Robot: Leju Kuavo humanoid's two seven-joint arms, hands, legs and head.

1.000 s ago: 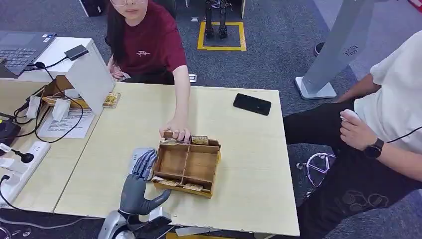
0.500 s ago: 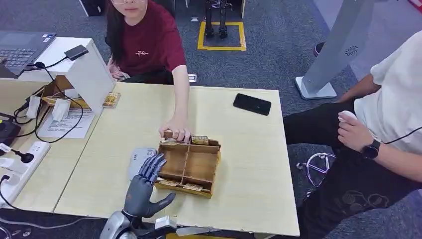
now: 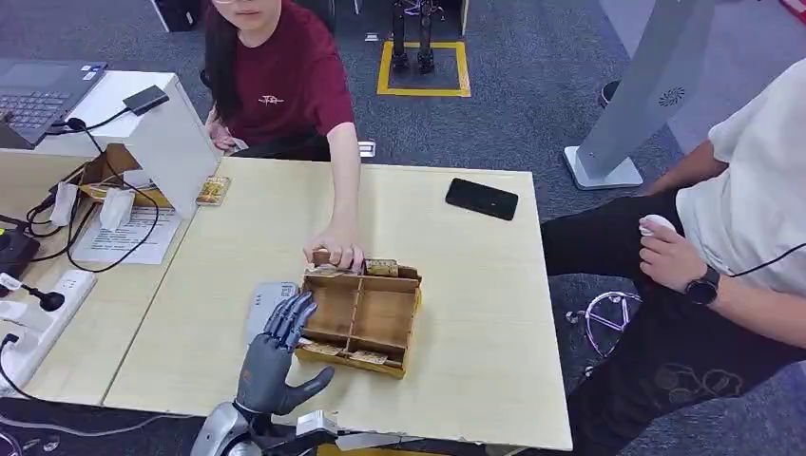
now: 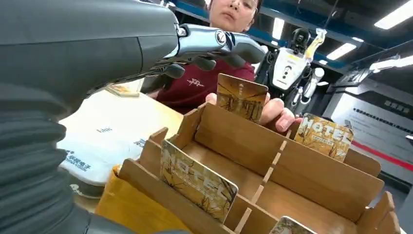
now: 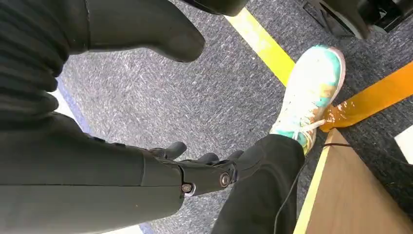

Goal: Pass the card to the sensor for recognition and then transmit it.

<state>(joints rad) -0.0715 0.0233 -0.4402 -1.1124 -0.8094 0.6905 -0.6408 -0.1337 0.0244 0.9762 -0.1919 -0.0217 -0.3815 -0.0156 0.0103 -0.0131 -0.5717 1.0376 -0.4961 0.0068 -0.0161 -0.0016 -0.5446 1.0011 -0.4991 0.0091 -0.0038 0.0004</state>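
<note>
A wooden card box (image 3: 359,318) stands mid-table with gold "HOTEL" cards upright in its slots. One card (image 3: 323,349) sits in the near left slot, close in front of my left hand in the wrist view (image 4: 197,180). My left hand (image 3: 271,356) hovers at the box's near left corner, fingers (image 4: 219,41) spread and holding nothing. A flat grey sensor pad (image 3: 266,299) lies just left of the box, partly under my fingers. A person's hand (image 3: 335,254) pinches a card (image 4: 242,96) at the box's far edge. My right hand (image 5: 146,175) hangs over the floor, empty.
A black phone (image 3: 482,199) lies at the table's far right. Cables, a power strip (image 3: 47,313) and a white stand (image 3: 176,142) crowd the left side. One person sits across the table, another (image 3: 741,247) at the right with a leg and shoe (image 5: 311,97) near my right hand.
My left hand has shifted slightly right, from over the sensor pad toward the box's near left corner, thumb swinging outward. The person's hand stays on the box's far edge.
</note>
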